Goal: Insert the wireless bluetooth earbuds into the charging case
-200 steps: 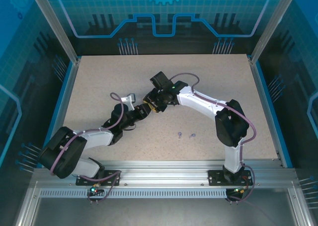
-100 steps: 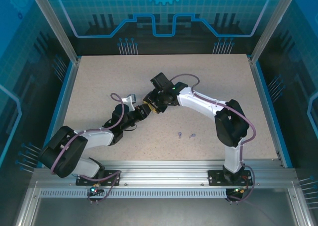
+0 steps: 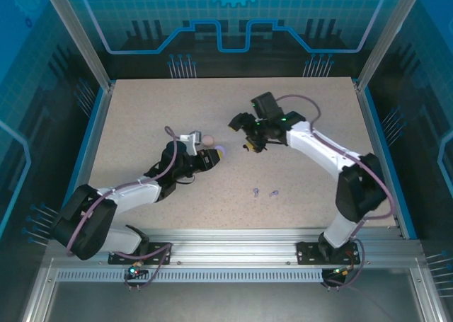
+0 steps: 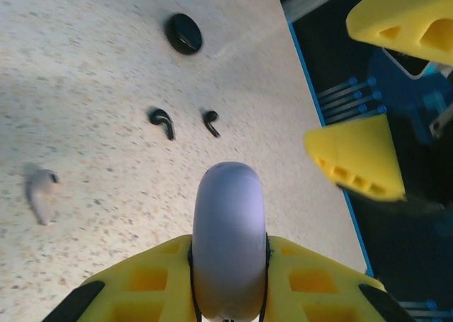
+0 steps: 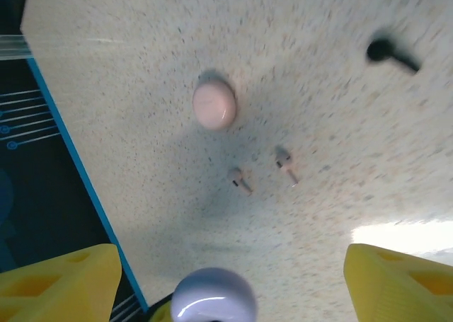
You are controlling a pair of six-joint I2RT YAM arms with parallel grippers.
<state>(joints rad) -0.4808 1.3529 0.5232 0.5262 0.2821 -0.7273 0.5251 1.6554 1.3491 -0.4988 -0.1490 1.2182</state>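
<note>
Up front, the two lilac earbuds (image 3: 255, 192) lie loose on the table (image 3: 318, 110), side by side. Bit further out, the left gripper (image 3: 211, 157) is clamped on the round lilac case (image 4: 228, 230). Past that, the right gripper (image 3: 242, 134) hangs spread wide, nothing in it.

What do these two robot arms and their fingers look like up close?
Both the left arm and the right arm have smooth white shells between chunky black joints, with a purple cable running along each. Each ends in two bright yellow plastic fingers, wedge-shaped with moulded hollows. A small green light glows near the right arm's wrist.
</note>
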